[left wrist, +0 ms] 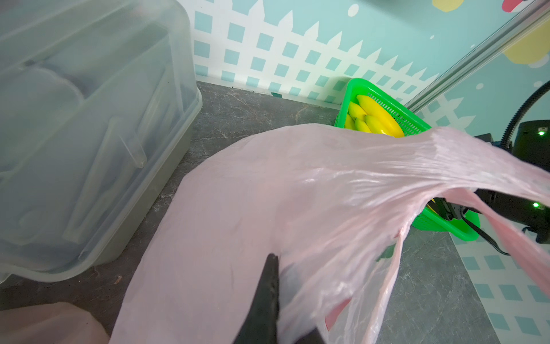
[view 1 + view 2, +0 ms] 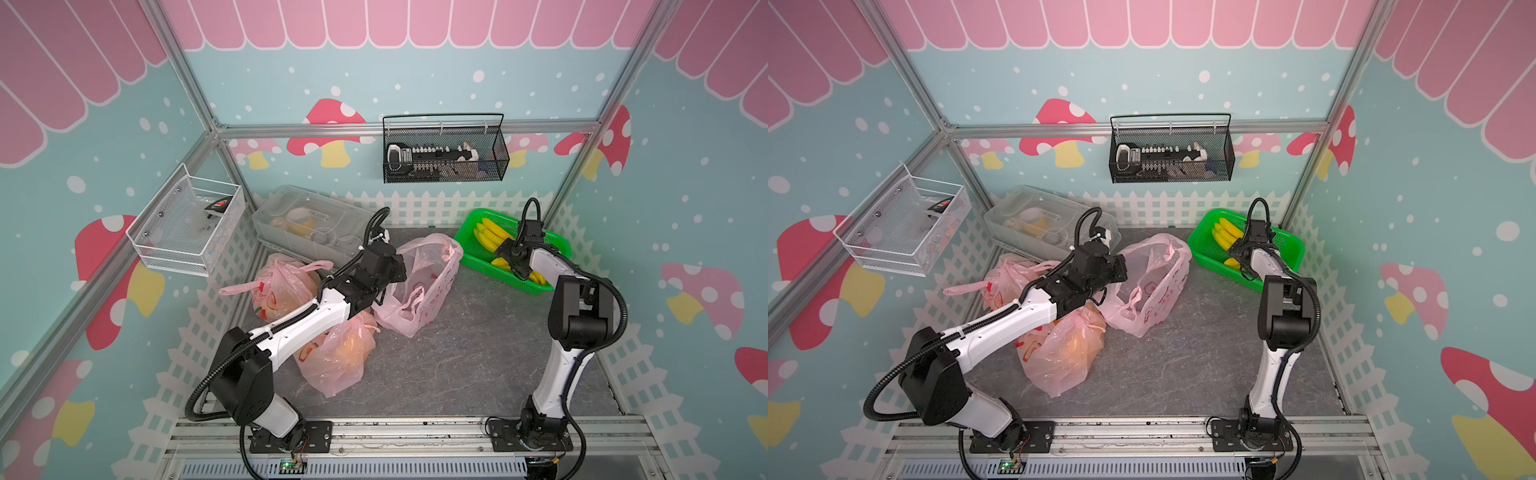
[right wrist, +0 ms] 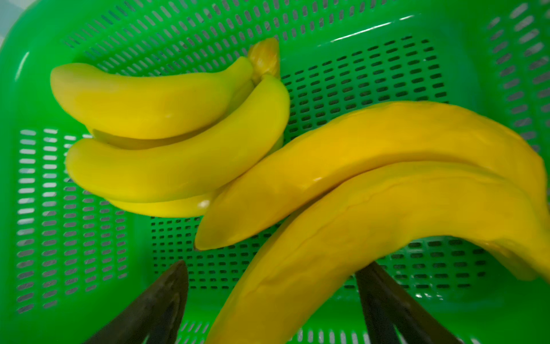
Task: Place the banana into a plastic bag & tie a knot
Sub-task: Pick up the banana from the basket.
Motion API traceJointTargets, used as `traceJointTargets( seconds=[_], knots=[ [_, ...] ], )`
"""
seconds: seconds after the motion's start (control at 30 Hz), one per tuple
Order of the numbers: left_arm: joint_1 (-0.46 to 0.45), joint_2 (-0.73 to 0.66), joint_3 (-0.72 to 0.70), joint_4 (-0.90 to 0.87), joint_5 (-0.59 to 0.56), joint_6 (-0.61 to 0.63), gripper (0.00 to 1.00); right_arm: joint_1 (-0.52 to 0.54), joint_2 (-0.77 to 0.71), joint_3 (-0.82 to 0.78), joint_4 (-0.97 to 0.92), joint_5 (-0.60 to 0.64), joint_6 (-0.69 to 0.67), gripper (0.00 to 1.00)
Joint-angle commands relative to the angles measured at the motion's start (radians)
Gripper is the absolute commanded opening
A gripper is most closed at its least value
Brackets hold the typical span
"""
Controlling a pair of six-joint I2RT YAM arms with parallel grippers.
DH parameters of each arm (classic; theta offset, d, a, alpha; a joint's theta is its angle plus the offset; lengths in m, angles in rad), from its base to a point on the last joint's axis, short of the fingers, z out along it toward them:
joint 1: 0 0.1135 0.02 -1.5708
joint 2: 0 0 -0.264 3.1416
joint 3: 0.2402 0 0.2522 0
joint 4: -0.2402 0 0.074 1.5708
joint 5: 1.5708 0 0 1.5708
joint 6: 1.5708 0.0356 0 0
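Pink bag (image 2: 419, 274) film is clamped in the left gripper (image 1: 273, 268), jaws together on the rim, so the mouth is held up and open toward the right arm.

Step in hand: banana pick-up. The right gripper (image 3: 275, 266) is set inside the green basket (image 3: 372, 44), jaws apart. A banana (image 3: 372, 214) is straddled between the fingers and not yet squeezed. A second bunch (image 3: 166, 149) lies beyond the fingertips.

Next move, as judged: jaws are to be closed on the banana's mid-body, then it is to be lifted clear of the basket wall and carried across to the bag mouth, well apart from this gripper.

Grey marble-look table (image 2: 457, 353) is noted. Filled bags (image 2: 278, 291) lie to the left of the left gripper, and a clear tub (image 2: 307, 224) beside it. Pastel mushroom walls and white fence trim are noted.
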Motion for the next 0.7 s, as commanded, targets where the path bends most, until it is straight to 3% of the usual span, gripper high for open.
traceJointTargets(
  seconds=[0.0,0.17,0.33,0.67],
  knots=[
    [-0.002,-0.033,-0.016,0.021,-0.028,-0.010,0.00,0.000,0.039,-0.011,-0.050,0.026,0.014,0.77],
    [-0.002,-0.034,-0.020,0.024,-0.030,-0.009,0.00,0.000,-0.017,-0.067,-0.001,0.034,0.020,0.52],
    [-0.002,-0.030,-0.013,0.022,-0.021,-0.009,0.00,0.000,-0.103,-0.137,0.071,0.037,0.031,0.34],
    [-0.041,0.000,0.047,-0.038,-0.078,0.011,0.00,0.005,-0.237,-0.193,0.130,-0.019,0.023,0.21]
  ],
)
